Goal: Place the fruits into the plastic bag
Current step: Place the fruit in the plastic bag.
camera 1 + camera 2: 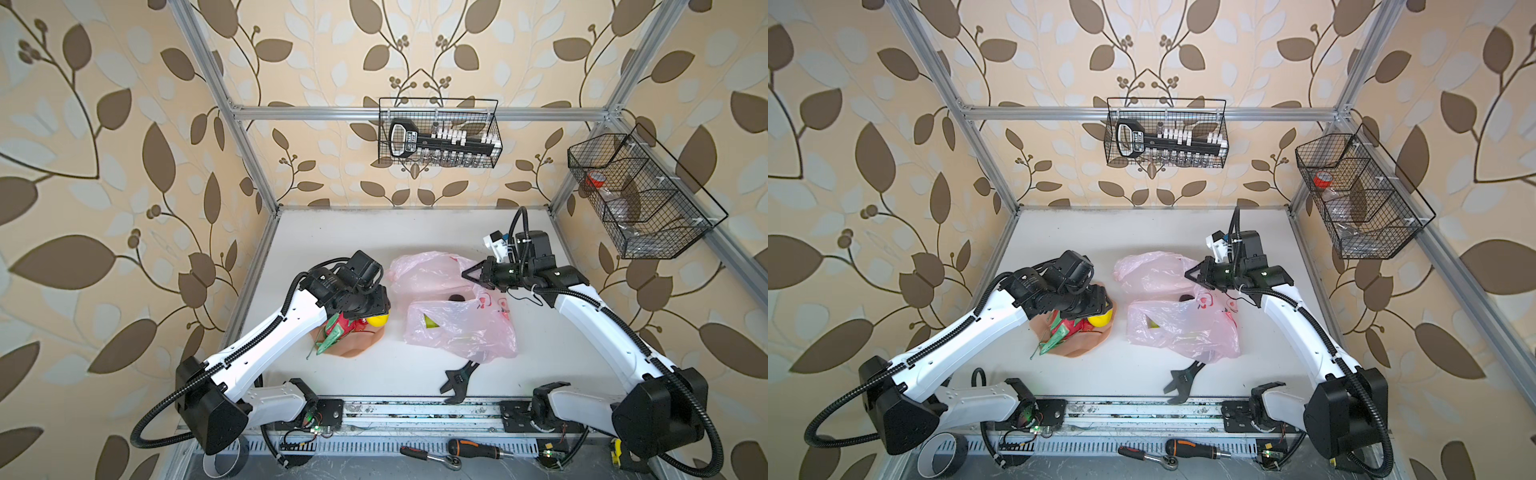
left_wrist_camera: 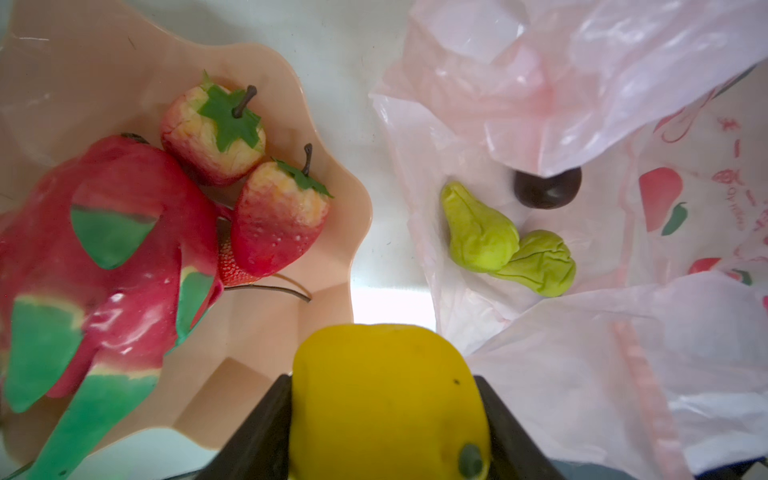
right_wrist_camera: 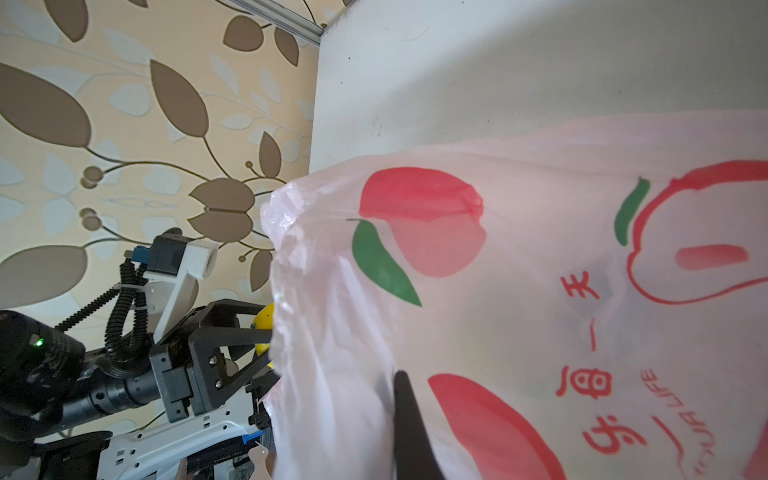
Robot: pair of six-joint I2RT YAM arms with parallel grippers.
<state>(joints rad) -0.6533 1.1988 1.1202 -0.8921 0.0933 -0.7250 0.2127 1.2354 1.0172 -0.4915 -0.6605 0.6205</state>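
Observation:
My left gripper (image 2: 382,380) is shut on the yellow lemon (image 2: 388,407), held just above the rim of the peach plate (image 2: 270,332) on the side facing the plastic bag (image 2: 561,83). On the plate lie the red dragon fruit (image 2: 104,249) and two strawberries (image 2: 214,133) (image 2: 278,224). Inside the open bag rest two green pieces (image 2: 478,232) and a dark purple fruit (image 2: 546,193). My right gripper (image 1: 467,275) is shut on the bag's upper edge and holds the bag's mouth open; one black finger (image 3: 405,415) shows against the film. In both top views the lemon (image 1: 377,320) (image 1: 1099,319) sits left of the bag (image 1: 457,328) (image 1: 1179,328).
A black adjustable wrench (image 1: 459,380) lies at the table's front edge, below the bag. A screwdriver (image 1: 473,449) and a ratchet (image 1: 428,455) lie on the front rail cover. Wire baskets hang on the back wall (image 1: 438,133) and right wall (image 1: 640,195).

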